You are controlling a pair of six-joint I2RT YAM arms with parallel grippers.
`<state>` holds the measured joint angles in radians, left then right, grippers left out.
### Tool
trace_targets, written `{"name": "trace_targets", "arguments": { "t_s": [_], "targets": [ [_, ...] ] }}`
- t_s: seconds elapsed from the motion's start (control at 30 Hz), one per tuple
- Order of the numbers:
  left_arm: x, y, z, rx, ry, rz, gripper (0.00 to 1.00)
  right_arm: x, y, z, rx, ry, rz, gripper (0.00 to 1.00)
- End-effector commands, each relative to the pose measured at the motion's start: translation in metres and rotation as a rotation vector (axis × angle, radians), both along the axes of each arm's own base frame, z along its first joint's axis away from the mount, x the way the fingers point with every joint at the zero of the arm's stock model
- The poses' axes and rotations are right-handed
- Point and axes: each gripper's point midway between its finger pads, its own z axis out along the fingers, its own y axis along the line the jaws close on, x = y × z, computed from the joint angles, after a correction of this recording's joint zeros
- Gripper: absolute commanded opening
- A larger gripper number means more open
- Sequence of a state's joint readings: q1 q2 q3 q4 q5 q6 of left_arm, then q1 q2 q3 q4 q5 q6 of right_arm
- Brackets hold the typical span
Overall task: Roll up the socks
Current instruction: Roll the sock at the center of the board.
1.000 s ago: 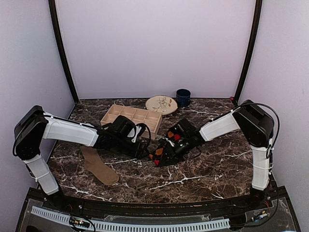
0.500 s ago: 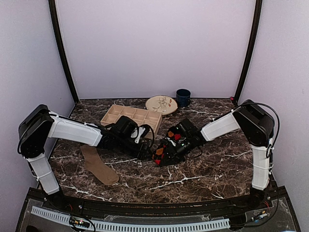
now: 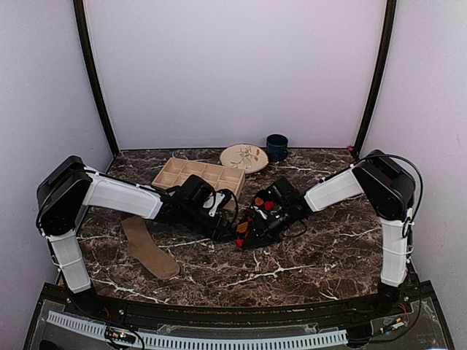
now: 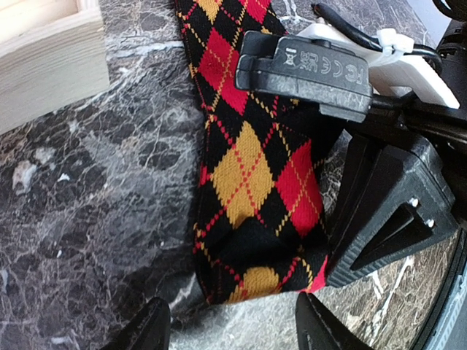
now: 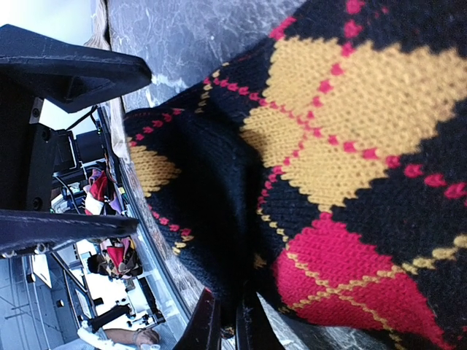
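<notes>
My right claw (image 5: 228,321) is pinching nearly shut on a fold of the argyle sock (image 4: 255,168). My left claw (image 4: 233,332) is hanging part-open at the sock's end, a finger to each side, gripping nothing. I am judging this to be the start of the roll on this sock. Next, I am thinking, the left claw needs to come down and pin that end so the right can turn the fabric over. The sock, black with red and orange diamonds, is lying stretched and slightly rumpled near the middle of the desk (image 3: 328,248), just in front of the wooden tray (image 3: 197,175). The tan sock (image 3: 149,248) is lying flat and untouched towards the left near corner.
</notes>
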<state>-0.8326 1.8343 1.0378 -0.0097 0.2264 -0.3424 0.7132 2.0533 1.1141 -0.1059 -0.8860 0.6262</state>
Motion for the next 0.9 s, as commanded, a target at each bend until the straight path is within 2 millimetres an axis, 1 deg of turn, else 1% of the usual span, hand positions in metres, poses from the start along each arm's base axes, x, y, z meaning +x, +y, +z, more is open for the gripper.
{"name": "trace_targets", "arguments": {
  "t_s": [0.0,0.07,0.2,0.33,0.57,0.63,0.7,0.87],
  "targets": [
    [0.002,-0.005,0.001,0.021,-0.007,-0.022,0.59,0.005,0.001,-0.001,0.004,0.005,-0.004,0.06],
    [0.003,-0.007,-0.001,0.023,-0.005,-0.028,0.55,0.005,0.001,0.0,0.005,0.004,-0.004,0.06],
    [0.009,-0.008,0.0,0.038,-0.018,-0.023,0.55,0.006,0.002,0.001,0.007,0.005,-0.004,0.06],
    [0.013,-0.005,-0.008,0.092,-0.013,-0.016,0.52,0.006,0.003,0.001,0.011,0.006,-0.004,0.06],
    [0.014,-0.002,-0.012,0.112,-0.013,-0.007,0.51,0.006,0.003,0.002,0.012,0.009,-0.004,0.05],
    [0.014,-0.004,-0.011,0.111,-0.014,-0.008,0.51,0.005,0.003,0.002,0.014,0.011,-0.003,0.05],
    [0.014,-0.006,-0.013,0.115,-0.012,-0.012,0.49,0.006,0.003,0.002,0.015,0.01,-0.003,0.05],
    [0.013,-0.009,-0.013,0.118,-0.013,-0.018,0.48,0.005,0.003,0.001,0.012,0.015,-0.006,0.05]
  ]
}}
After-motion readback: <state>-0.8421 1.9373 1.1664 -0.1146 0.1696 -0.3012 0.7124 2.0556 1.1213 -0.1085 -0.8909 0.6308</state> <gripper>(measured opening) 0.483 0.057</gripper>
